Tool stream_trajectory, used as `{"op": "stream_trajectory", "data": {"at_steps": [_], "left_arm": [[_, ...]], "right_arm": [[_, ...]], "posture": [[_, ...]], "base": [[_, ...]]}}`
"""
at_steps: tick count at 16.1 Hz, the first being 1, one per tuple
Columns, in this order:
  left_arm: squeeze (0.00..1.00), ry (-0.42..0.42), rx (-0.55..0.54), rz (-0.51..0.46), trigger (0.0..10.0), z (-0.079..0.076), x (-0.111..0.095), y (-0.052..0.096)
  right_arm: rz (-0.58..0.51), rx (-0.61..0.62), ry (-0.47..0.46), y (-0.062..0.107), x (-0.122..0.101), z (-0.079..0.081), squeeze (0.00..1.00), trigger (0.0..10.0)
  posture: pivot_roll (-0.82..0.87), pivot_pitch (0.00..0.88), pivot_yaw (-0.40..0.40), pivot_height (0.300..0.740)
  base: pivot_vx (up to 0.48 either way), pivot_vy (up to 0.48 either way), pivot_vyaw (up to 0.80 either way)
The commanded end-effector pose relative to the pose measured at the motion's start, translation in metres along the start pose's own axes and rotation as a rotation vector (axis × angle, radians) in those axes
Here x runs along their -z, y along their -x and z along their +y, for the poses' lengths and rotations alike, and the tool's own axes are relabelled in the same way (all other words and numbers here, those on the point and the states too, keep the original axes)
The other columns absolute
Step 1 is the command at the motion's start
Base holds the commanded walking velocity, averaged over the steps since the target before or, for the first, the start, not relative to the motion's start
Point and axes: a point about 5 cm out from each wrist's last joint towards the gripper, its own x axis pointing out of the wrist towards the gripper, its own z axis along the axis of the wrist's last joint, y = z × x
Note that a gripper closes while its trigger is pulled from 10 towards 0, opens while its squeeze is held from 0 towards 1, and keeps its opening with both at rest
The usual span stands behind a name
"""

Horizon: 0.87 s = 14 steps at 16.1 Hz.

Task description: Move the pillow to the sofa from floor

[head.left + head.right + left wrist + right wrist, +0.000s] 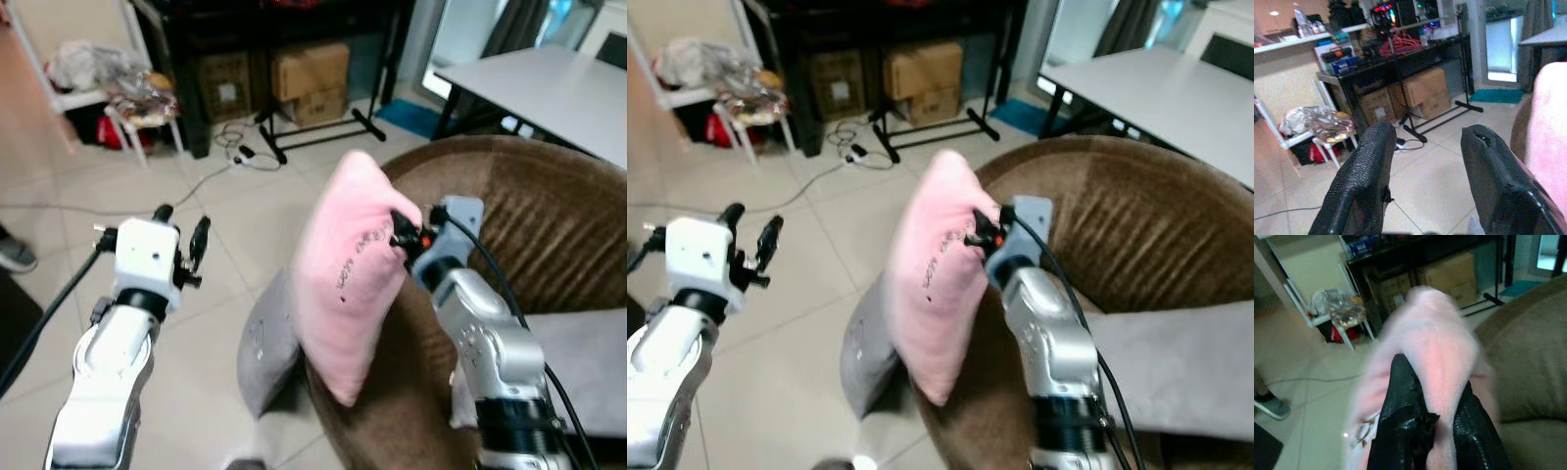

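A pink pillow (348, 274) hangs upright in the air beside the rounded arm of the brown sofa (549, 235). My right gripper (402, 233) is shut on the pillow's upper edge; in the right wrist view its black fingers (1400, 416) pinch the pink fabric (1435, 347). A grey pillow (266, 343) leans on the floor against the sofa's side, just below the pink one. My left gripper (181, 230) is raised over the tiled floor to the left, open and holding nothing, with its fingers (1366, 176) spread apart.
A white table (549, 88) stands beyond the sofa. Cardboard boxes (309, 78) sit under a black desk at the back, with a stand's black legs and cables (240, 157) on the tiles. A white rack with bags (108, 78) is at back left. A person's shoe (15, 253) is at far left.
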Motion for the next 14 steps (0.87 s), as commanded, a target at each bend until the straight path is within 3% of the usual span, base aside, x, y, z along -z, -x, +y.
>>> {"op": "stream_trajectory", "data": {"at_steps": [1,12,14], "left_arm": [[0.00,0.019,0.013,0.003,10.0,-0.0015,-0.0003,0.0015],[0.00,0.022,-0.052,-0.001,10.0,0.0034,0.0030,0.0062],[0.00,0.023,-0.050,0.003,10.0,0.0036,0.0043,0.0069]], "right_arm": [[-0.064,-0.020,0.021,0.0016,-0.0136,0.0049,0.00,10.0],[-0.043,-0.044,0.064,0.0045,-0.0133,0.0046,0.00,10.0],[-0.039,-0.040,0.064,0.0034,-0.0128,0.0042,0.00,10.0]], "posture": [[0.07,0.000,-0.031,0.740],[0.06,0.000,-0.049,0.740],[0.06,0.000,-0.054,0.740]], "base": [[0.000,0.000,0.00],[0.000,0.000,0.00],[-0.281,0.000,0.00]]}}
